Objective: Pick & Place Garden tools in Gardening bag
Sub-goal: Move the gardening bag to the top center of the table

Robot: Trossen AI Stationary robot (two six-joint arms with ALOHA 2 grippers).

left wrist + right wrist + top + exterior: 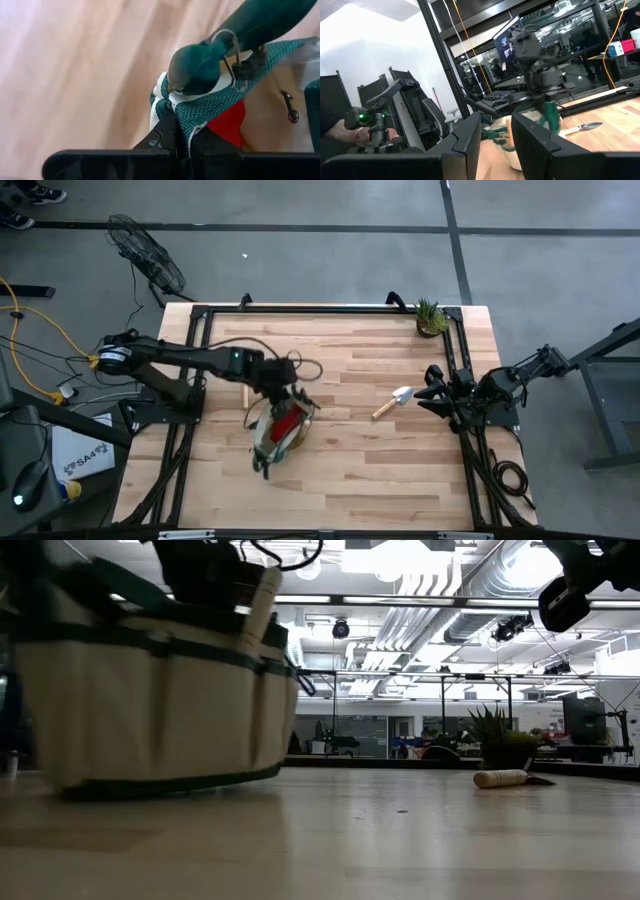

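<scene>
The left end effector (182, 150) is clamped on the gardening bag's (277, 432) green trim; lift gently to avoid spilling the green-handled pruner (200, 65). The right end effector (496, 145) waits part-open beside the trowel (392, 401).

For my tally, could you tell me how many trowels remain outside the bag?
1: a trowel lies on the table near the right gripper; the bag may hide more.

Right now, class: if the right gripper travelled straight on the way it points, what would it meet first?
Probably the left arm, holding the gardening bag; height is unclear, so the right gripper might pass above.
</scene>
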